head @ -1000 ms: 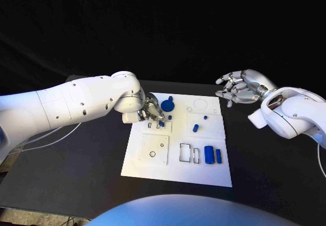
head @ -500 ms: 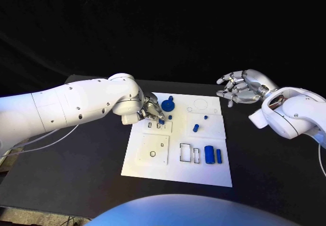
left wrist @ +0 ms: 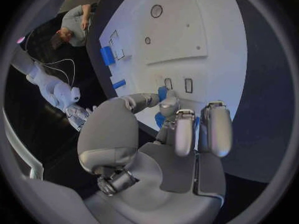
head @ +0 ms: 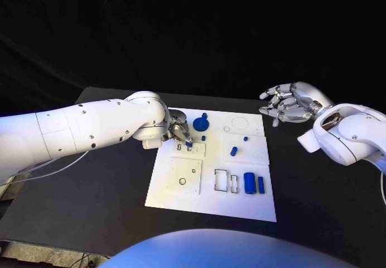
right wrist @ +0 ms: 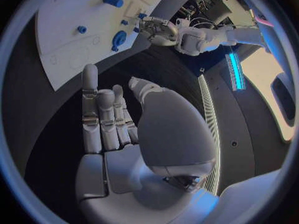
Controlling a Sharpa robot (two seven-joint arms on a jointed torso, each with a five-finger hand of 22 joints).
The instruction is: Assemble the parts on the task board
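Task board carries blue parts; left hand pinches one, right hand spread, holding nothing.

Overhead light is falling on the white task board, making it the brightest surface. The black table around it is swallowing light, and the space beyond both hands is reading near-black. Small highlights are glinting on the right hand. Under the left hand the palm is lying in shade, dimming the blue part pinched at its fingertips. Beyond the right hand a strip lamp is glaring. Board edges near each wrist circle's rim are bending.
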